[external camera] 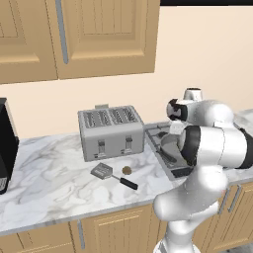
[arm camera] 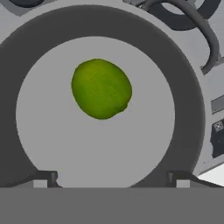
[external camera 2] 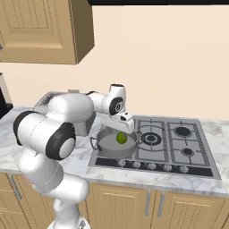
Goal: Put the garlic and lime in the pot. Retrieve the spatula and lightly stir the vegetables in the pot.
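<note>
The lime [arm camera: 101, 89] is seen lying inside the pot [arm camera: 181, 78], on its pale flat bottom, apart from the dark wall all round. In the right base view the lime [external camera 2: 121, 137] sits in the pot [external camera 2: 103, 146], which stands on the front left burner of the hob [external camera 2: 179, 143].

The tool [arm camera: 111, 180] is held directly above the pot, pointed down into it. Its 2 fingertips [arm camera: 43, 178] are spread wide, one at each side of the pot's floor, and nothing is held between them. The lime lies free below them, untouched. In the right base view the tool [external camera 2: 119, 127] hangs just over the lime.

The garlic [external camera: 126, 170] rests on the marble tabletop [external camera: 44, 173], left of the pot and in front of the toaster [external camera: 110, 131]. The spatula [external camera: 112, 176] lies just beside the garlic, its slotted head further from the pot and its black handle passing in front of the garlic.
</note>
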Controlling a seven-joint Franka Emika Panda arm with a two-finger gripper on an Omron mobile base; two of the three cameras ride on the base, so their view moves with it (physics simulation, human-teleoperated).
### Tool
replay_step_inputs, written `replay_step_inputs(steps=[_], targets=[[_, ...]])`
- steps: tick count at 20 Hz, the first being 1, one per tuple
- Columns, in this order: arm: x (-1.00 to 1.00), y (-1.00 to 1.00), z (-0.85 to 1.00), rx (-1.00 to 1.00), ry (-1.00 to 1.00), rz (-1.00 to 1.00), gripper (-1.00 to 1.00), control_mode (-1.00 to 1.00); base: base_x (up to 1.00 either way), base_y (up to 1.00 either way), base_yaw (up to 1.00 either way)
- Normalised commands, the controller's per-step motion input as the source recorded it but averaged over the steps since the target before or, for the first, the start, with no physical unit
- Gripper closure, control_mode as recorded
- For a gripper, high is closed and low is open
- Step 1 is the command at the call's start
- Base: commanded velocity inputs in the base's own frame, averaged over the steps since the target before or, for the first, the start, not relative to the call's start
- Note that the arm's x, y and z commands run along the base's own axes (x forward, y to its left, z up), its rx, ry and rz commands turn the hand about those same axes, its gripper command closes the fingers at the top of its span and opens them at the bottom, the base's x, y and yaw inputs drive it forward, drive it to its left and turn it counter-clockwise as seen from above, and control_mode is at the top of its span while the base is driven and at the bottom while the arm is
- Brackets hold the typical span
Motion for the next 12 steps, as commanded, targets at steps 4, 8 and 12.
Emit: replay_step_inputs(steps=[4, 8, 12], targets=[[-0.76, 0.34, 0.42, 0.00, -0.11, 0.13, -1.00, -1.00, 0.00, 0.00, 0.00], [-0.56, 0.63, 0.36, 0.00, -0.06, 0.22, -1.00, -1.00, 0.00, 0.00, 0.00], [-0.42, 0.79, 0.17, 0.00, -0.03, 0.27, -1.00, -1.00, 0.00, 0.00, 0.00]])
